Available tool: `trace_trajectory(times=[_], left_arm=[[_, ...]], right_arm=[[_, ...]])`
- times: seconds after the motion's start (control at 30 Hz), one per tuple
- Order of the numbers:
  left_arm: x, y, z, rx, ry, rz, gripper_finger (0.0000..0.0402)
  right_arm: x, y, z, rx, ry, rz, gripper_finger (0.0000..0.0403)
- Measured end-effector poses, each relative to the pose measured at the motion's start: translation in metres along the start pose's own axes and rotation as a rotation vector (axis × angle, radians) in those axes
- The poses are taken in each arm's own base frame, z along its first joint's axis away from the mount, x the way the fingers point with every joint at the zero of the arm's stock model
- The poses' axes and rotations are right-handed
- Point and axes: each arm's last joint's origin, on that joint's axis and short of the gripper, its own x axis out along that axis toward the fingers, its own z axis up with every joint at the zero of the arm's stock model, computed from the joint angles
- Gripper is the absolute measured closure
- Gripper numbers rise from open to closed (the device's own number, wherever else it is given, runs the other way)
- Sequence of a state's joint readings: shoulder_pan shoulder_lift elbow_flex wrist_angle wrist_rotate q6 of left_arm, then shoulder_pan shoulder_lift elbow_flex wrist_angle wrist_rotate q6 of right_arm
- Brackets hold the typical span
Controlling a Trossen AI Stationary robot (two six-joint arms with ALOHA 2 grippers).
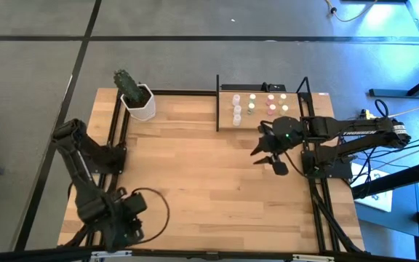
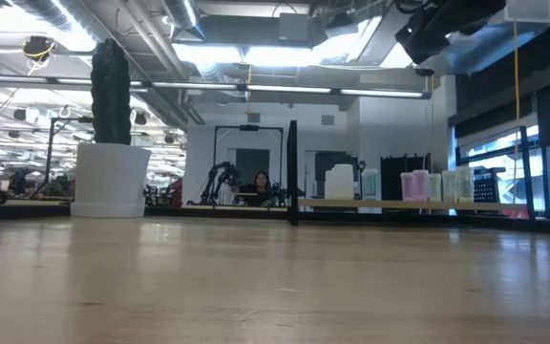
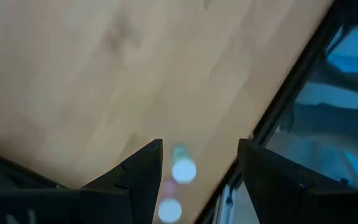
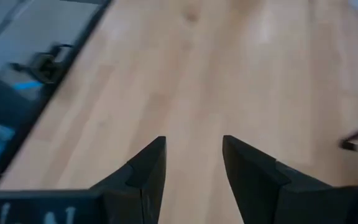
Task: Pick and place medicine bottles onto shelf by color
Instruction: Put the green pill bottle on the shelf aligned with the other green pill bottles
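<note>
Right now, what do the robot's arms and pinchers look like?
Both arms are dark, almost black, and jointed. The left arm trails a looping black cable. The right arm shows a small green light near its wrist. Each gripper, like the right gripper, has two dark wedge-shaped fingers.

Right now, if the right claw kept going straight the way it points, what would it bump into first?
Probably just the bare light-wood tabletop. The right gripper stands open and empty, and only plain wood shows ahead of it; how far off is unclear.
</note>
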State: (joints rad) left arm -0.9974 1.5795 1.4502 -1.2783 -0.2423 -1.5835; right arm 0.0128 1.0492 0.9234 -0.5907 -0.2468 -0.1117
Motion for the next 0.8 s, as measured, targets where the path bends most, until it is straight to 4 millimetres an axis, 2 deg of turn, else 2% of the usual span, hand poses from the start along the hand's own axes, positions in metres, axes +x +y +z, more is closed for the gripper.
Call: trace_trajectory(times=[0.17, 0.37, 0.5, 0.8], left_arm=[[0.019, 0.002, -0.033, 0.033, 0.02, -0.035, 0.02], [0.043, 0.005, -0.064, 0.085, 0.044, -0.125, 0.02], [0.05, 0.01, -0.071, 0.108, 0.046, -0.112, 0.02], [0.064, 0.018, -0.069, 0.101, 0.036, -0.069, 0.02]], right_arm=[[0.0, 0.003, 0.001, -0.005, -0.023, 0.101, 0.0242], [0.0, 0.003, 0.003, -0.005, -0.039, 0.111, 0.0242], [0.0, 0.003, 0.003, -0.005, -0.038, 0.111, 0.0242], [0.0, 0.003, 0.003, -0.005, -0.037, 0.111, 0.0242]])
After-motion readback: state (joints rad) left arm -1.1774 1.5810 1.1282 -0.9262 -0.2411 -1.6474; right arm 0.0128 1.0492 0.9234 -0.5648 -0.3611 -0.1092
